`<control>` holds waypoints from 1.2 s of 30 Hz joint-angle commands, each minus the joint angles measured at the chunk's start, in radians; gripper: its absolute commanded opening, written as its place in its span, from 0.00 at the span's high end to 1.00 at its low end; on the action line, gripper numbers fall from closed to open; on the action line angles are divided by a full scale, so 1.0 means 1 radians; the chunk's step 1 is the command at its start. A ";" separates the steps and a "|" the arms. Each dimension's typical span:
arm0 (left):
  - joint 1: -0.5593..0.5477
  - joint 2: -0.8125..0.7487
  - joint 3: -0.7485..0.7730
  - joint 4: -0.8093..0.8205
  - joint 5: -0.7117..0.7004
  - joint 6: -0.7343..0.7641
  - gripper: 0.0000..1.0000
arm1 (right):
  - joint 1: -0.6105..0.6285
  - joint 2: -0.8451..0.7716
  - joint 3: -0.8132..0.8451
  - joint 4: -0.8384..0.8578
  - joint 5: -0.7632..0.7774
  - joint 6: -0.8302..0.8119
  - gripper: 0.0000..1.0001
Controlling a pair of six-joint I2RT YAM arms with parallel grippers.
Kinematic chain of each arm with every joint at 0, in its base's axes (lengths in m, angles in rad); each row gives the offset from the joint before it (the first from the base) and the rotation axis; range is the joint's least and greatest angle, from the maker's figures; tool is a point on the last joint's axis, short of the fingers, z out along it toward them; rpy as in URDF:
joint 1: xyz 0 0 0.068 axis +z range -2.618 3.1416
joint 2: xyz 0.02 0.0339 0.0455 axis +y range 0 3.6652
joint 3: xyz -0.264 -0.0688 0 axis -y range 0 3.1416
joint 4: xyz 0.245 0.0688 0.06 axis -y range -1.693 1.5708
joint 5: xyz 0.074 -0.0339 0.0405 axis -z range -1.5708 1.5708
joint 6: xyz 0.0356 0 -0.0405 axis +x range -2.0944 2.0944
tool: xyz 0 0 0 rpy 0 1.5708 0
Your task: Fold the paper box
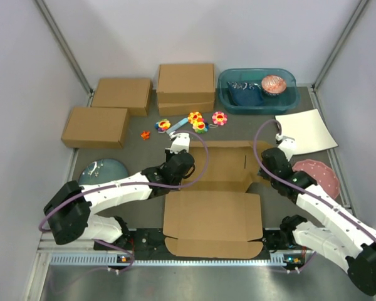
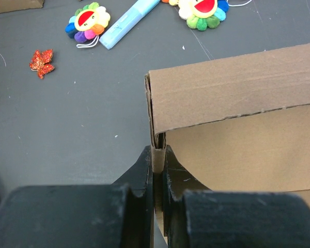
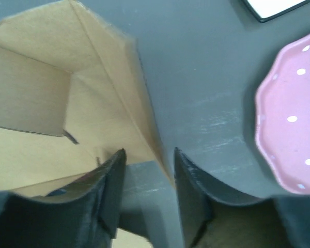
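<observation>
Left end effector (image 2: pixel 157 155) is clamped on the raised left wall of the paper box (image 2: pixel 232 98), right end effector (image 3: pixel 150 157) straddles its right wall, fingers apart; folding appears half done, lid panel (image 1: pixel 213 216) in front of both lying flat.

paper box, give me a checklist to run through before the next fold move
1. Left claw clamped on the paper box left wall: ok, shut on the raised edge.
2. Right claw clamped on the right wall: not ok, jaws apart with the wall edge between them.
3. Lid panel out of the way: ok, lying flat at the near edge.
4. Pink plate apart from the box: ok, beside the right claw, not touching.
5. Flower toys apart from the far wall: ok.
6. Raised folds locked in place: cannot tell.
</observation>
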 commanded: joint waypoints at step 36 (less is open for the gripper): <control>-0.036 0.052 -0.040 -0.108 -0.125 0.026 1.00 | 0.346 -0.050 0.051 0.149 -0.186 0.011 1.00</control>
